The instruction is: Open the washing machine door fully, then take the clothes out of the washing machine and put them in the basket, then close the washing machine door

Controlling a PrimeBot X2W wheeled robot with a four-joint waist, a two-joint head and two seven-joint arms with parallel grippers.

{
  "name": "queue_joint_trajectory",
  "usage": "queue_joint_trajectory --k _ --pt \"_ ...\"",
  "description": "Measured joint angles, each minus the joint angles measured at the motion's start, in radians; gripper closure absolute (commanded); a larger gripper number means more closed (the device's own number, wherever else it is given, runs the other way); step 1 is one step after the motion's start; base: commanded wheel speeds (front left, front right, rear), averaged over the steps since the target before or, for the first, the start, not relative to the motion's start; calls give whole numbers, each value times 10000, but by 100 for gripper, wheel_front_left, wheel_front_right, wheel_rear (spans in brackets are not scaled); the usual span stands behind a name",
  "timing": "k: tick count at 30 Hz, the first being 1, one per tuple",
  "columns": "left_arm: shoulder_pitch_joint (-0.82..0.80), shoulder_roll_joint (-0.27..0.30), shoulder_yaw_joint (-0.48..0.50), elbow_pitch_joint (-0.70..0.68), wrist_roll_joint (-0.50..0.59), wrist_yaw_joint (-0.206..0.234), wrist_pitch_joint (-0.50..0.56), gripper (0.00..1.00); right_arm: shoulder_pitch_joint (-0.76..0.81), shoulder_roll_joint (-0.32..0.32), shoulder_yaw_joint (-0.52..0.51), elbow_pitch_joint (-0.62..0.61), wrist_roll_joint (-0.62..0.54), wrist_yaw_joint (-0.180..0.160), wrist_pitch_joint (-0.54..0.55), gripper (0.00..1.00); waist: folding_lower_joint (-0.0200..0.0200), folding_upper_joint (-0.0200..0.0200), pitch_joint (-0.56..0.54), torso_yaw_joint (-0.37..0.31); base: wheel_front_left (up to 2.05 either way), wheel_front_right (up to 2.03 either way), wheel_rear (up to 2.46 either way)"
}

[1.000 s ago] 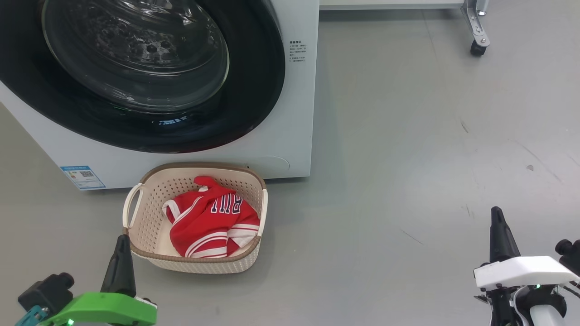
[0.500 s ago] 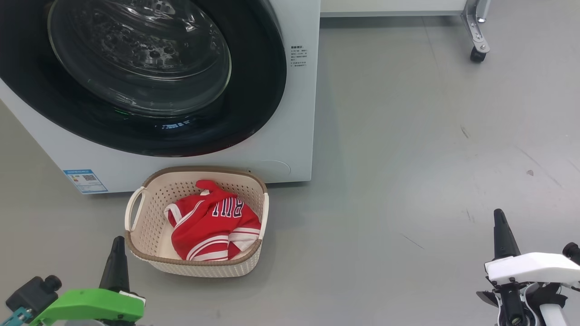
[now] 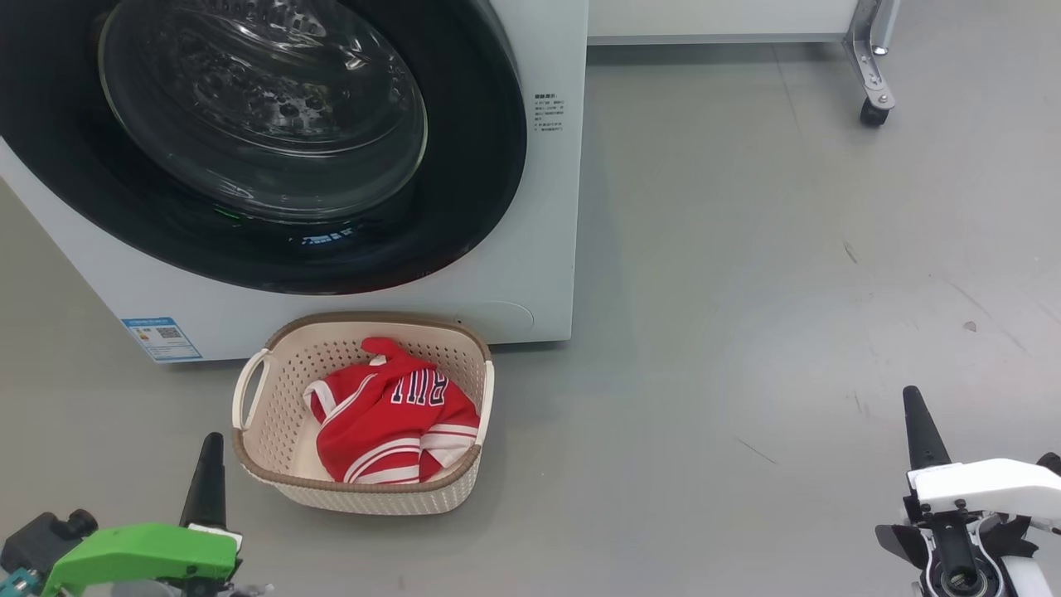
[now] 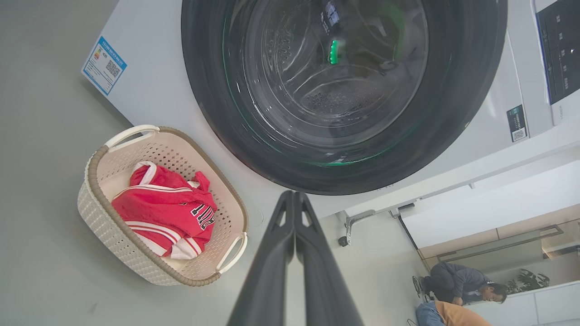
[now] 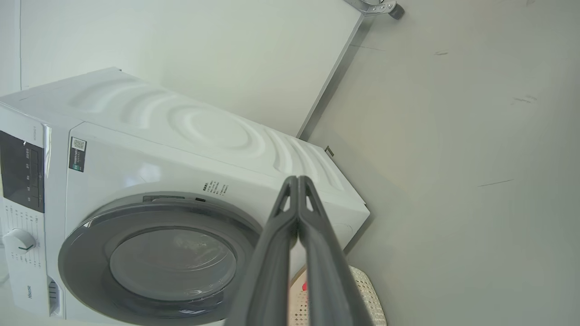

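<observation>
Left gripper (image 3: 209, 441): the two dark fingers are being held pressed together with nothing between them, low beside the near left corner of the basket (image 3: 373, 318), not touching it.
Right gripper (image 3: 912, 395): its fingers are likewise being held closed and empty, over bare floor (image 3: 746, 290), well apart from the washing machine (image 3: 547, 249).
Clothes (image 3: 390, 419): the red garments with white striped trim are being held bunched inside the basket, the lettered jersey uppermost.
Clothes, handling: they are being judged soft, limp and light. A raised fold at the top of the heap is being judged the easiest place to pinch.
Basket: it is being shown on the floor just in front of the washer's lower front, below the door.
Basket, handling: thin plastic, so it is being judged light and easily shoved. The loop handles are being judged the natural hold.
Washing machine door (image 3: 477, 199): it is being shown flush with the front, apparently shut. No cloth is being made out behind the glass.
Door, handling: a rigid, glossy rim is being judged slippery and the glass fragile. No handle is being made out.
Surface: smooth grey floor, faintly scuffed.
Room: a white cabinet on a caster (image 3: 870, 112) is being shown behind, and two people (image 4: 457, 283) are being shown crouched far off.
</observation>
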Motion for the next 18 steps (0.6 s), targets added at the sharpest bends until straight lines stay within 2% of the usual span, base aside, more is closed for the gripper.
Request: queue_joint_trajectory --k 18 --pt "-236 81 211 391 -2736 -142 625 100 -230 -17 -238 384 2602 88 581 100 0 0 -217 43 0 0 0"
